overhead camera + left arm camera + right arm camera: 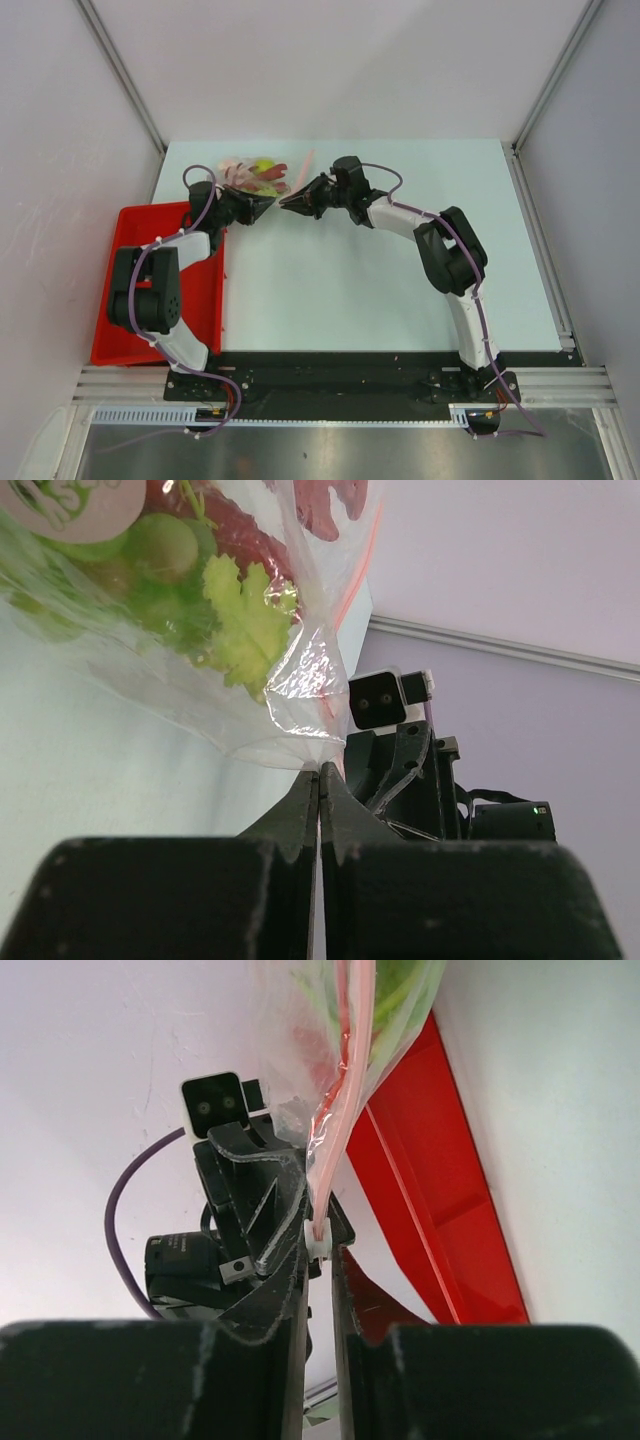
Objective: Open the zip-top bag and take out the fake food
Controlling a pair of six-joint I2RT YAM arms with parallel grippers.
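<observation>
None of the fake food (243, 622) is out yet. The leafy green stalk vegetable, the grapes (160, 542) and the red lobster (232, 528) all show through the clear plastic of the zip-top bag (255, 175). The bag sits toward the far left of the tabletop (400, 250), just beyond the two gripper tips and near the red tray (120, 290).

The left gripper (320, 776) is clamped tight on a crinkled fold of the bag's plastic, close to the pink zip strip (352, 1050). The right gripper (320, 1250) faces it from the other side. Its jaws are narrow, with the strip's white end piece (317, 1237) between them. A thin dark gap beside that piece means I cannot tell whether it is actually pinched.

From the right wrist view the strip runs as one unbroken pink line away from the jaws, so the mouth looks sealed, at least along the stretch in view.

By my reading the task is at its first step. The two holds on the mouth are set or nearly set. The seal has yet to be parted, and every toy has yet to be taken out.
</observation>
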